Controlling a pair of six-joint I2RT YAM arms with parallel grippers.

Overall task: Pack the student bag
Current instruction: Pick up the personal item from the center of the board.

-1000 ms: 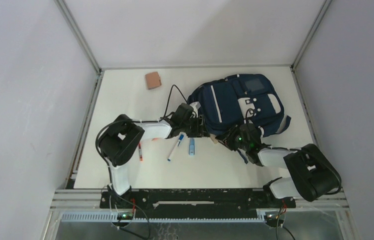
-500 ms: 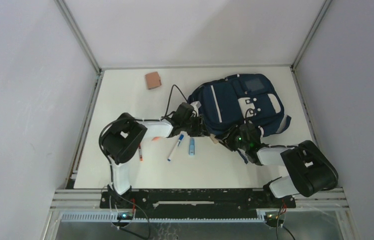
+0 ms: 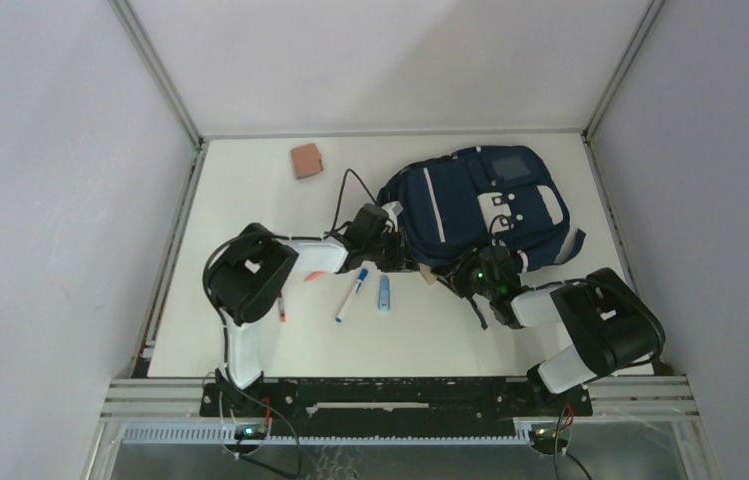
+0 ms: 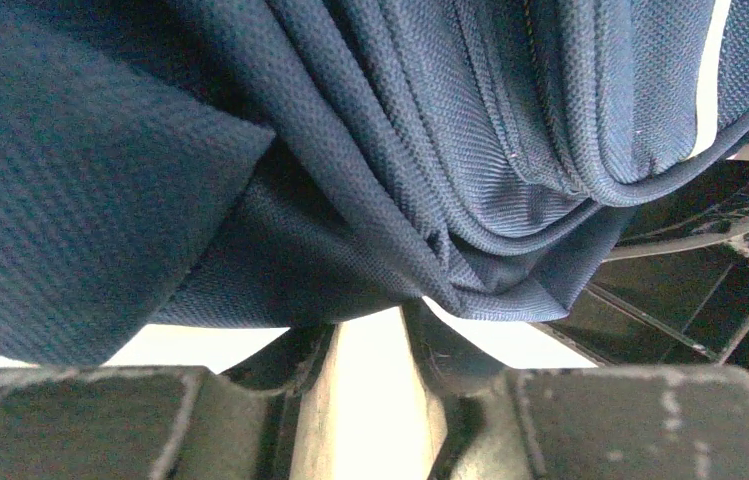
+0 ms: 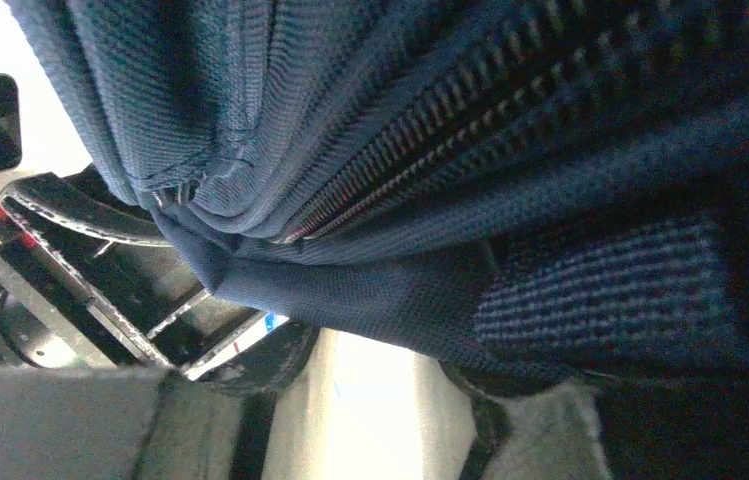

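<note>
The student bag (image 3: 475, 205), navy with white patches and a white stripe, lies flat at the back right of the table. My left gripper (image 3: 402, 262) is pushed against its near-left corner. In the left wrist view folded navy fabric (image 4: 350, 150) drapes over the fingertips of the left gripper (image 4: 370, 315); a narrow bright gap shows between the fingers lower down. My right gripper (image 3: 455, 278) meets the bag's near edge. In the right wrist view the bag's zipper band and fabric (image 5: 400, 150) cover the tips of the right gripper (image 5: 375, 345), whose fingers also stand apart below.
A white marker with a blue cap (image 3: 352, 294), a small blue item (image 3: 384, 291) and a red pen (image 3: 280, 305) lie on the table (image 3: 250, 200) in front of the left arm. A brown block (image 3: 305, 160) sits at the back left. White walls close in the table.
The right arm's elbow has swung left and toward the bag. The bag's near edge has shifted slightly. The left arm has barely moved.
</note>
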